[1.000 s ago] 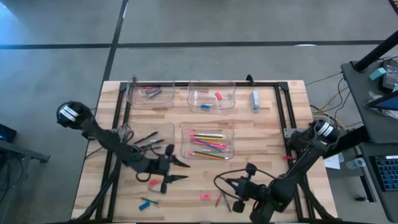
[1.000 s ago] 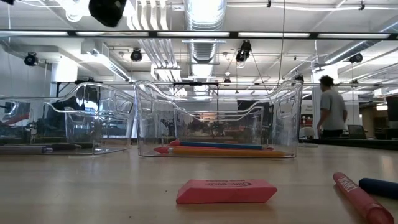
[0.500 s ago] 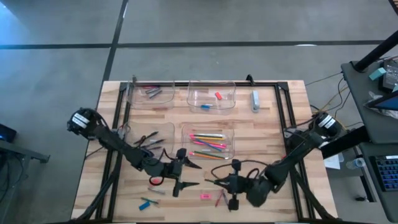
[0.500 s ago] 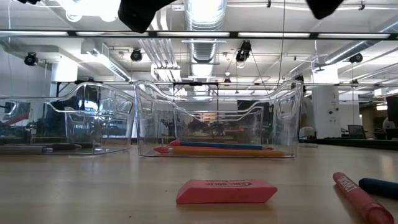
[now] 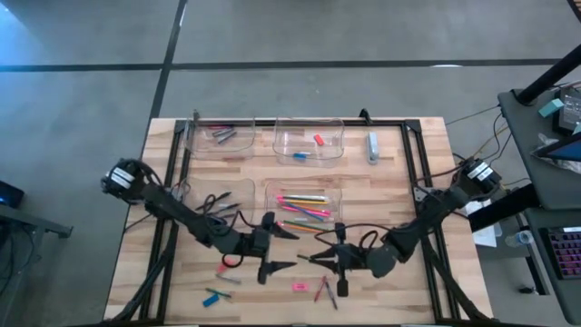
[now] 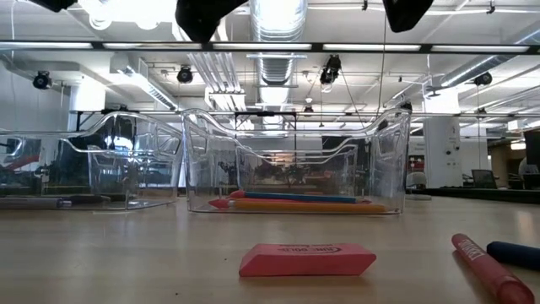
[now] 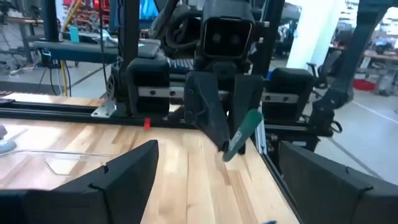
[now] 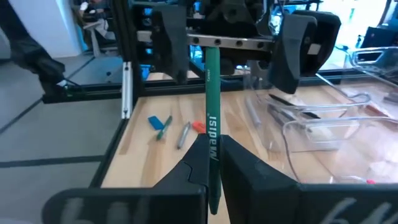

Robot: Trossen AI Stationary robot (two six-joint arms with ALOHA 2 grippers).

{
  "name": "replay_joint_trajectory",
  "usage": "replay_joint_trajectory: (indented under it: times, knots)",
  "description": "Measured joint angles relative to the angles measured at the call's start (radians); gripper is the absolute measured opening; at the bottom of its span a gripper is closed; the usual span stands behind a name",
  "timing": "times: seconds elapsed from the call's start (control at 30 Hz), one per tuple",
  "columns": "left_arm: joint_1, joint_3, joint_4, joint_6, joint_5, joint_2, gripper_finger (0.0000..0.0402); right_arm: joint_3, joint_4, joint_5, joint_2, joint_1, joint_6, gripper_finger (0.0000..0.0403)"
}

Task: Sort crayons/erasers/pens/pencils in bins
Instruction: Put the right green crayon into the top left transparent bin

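Observation:
In the right wrist view my right gripper (image 8: pixel 212 140) is shut on a long green pencil (image 8: pixel 211 93). It hovers level over the table's near middle (image 5: pixel 315 259), facing my left gripper (image 5: pixel 292 250). My left gripper is open, and the pencil's free end (image 7: pixel 229 152) points at the gap between its fingers, just short of them. Four clear bins stand beyond: one with bright pencils (image 5: pixel 304 209), one with dark pens (image 5: pixel 216 200), and two along the far edge (image 5: pixel 222 136) (image 5: pixel 309 142). A pink eraser (image 6: pixel 306 259) and a red crayon (image 6: pixel 488 268) lie flat on the wood. My right gripper pinches the green pencil's rear part (image 8: pixel 212 149) between its two fingers. The fingers come level from the table's right and lie along the pencil. The pencil juts out forward past the fingertips, roughly level and lifted clear of the table.
Loose pieces lie near the front edge: a teal crayon (image 5: pixel 213 295), a grey stick (image 5: pixel 231 280) and a dark stick (image 5: pixel 340 289). A pale oblong block (image 5: pixel 372 145) sits at the far right. A black frame (image 5: pixel 413 163) runs along the table's sides and far edge.
My left gripper has gone toward the table's right edge and opened wider. My right gripper has moved toward the table's left and a little toward the far edge. It swung round to face the left gripper, so the green pencil now points at it.

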Motion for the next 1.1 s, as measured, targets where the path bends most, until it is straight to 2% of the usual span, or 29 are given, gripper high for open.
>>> replay_joint_trajectory:
  times: [0.3, 1.1]
  knots:
    - [0.012, 0.001, 0.103, 0.001, -0.008, 0.047, 0.0315, -0.001, 0.001, -0.004, 0.000, -0.017, -0.025, 0.0013]
    - [0.016, 0.036, 0.103, -0.026, -0.008, 0.088, 0.0315, -0.001, 0.048, 0.010, -0.006, -0.029, -0.010, 0.0013]
